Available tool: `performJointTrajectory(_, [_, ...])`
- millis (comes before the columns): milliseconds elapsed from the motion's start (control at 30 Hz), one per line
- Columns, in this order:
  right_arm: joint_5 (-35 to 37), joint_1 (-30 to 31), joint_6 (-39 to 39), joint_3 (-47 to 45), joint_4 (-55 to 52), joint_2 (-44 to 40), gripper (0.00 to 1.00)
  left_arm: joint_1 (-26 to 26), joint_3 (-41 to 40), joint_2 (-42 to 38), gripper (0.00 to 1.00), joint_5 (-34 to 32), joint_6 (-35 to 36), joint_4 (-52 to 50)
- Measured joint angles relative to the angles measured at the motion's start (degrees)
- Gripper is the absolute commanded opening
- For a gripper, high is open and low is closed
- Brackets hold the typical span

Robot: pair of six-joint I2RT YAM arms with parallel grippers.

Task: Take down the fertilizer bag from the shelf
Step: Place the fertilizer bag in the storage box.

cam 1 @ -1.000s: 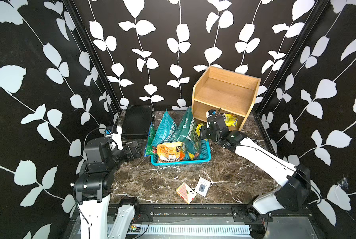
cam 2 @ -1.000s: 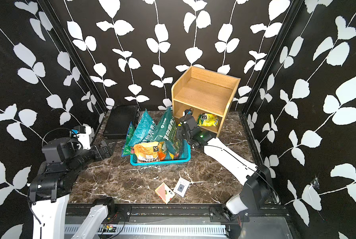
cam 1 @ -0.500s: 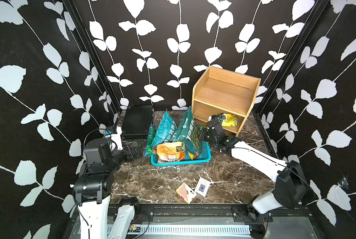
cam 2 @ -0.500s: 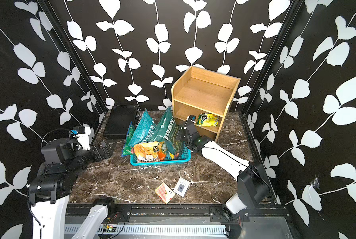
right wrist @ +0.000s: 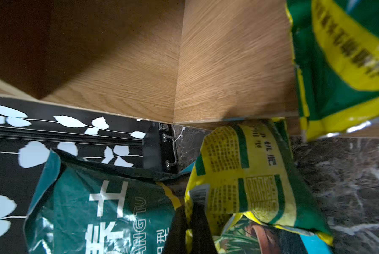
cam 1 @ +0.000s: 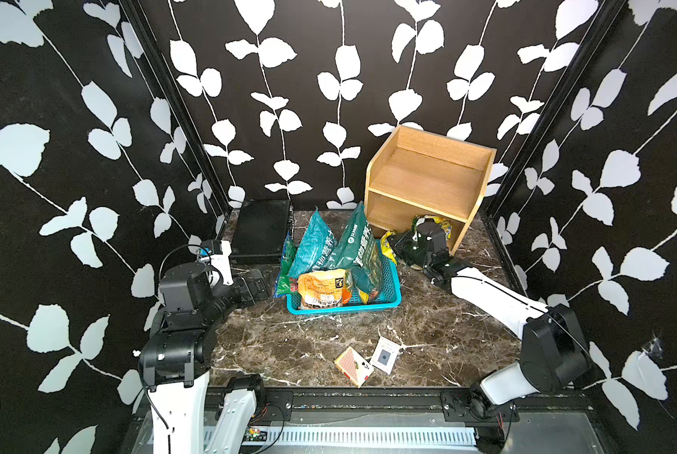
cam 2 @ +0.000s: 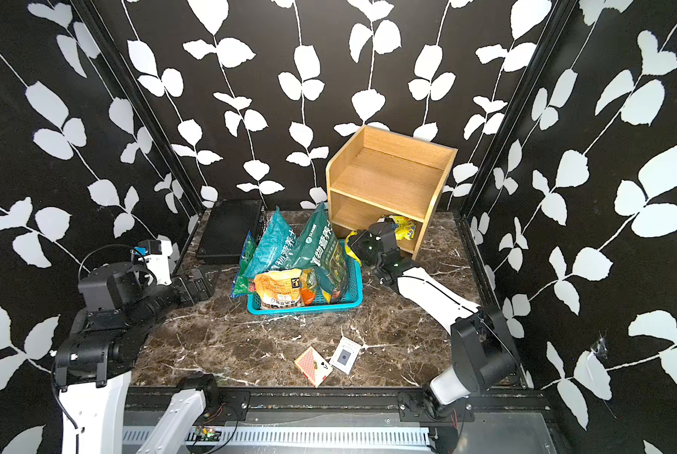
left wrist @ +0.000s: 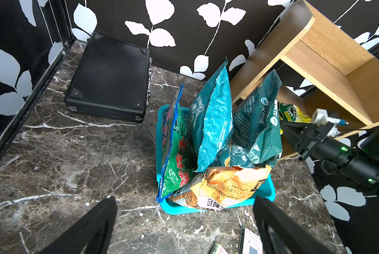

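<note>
My two top cams sit high at the front, side by side, tilted down toward the back wall, so both catch the whole surface [cam 1: 329,338], basket [cam 1: 344,308] and shelf [cam 1: 427,177]. Left wrist cam looks across from further off, over its own fingers [left wrist: 91,226], sharing basket and shelf. Right wrist cam's jammed close against the fertilizer bag [right wrist: 250,176] and shelf wood.
</note>
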Motion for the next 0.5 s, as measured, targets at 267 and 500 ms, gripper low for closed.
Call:
performJointTrajectory(267, [-8.8, -1.9, 7.5, -2.9, 8.9, 1.7, 0.0, 0.0, 0.0, 0.0, 0.99, -0.4, 0.0, 0.0])
performJointTrajectory(500, [-10.7, -1.9, 9.3, -2.9, 8.8, -1.0, 0.0, 0.0, 0.0, 0.0, 0.99, -0.6, 0.0, 0.0])
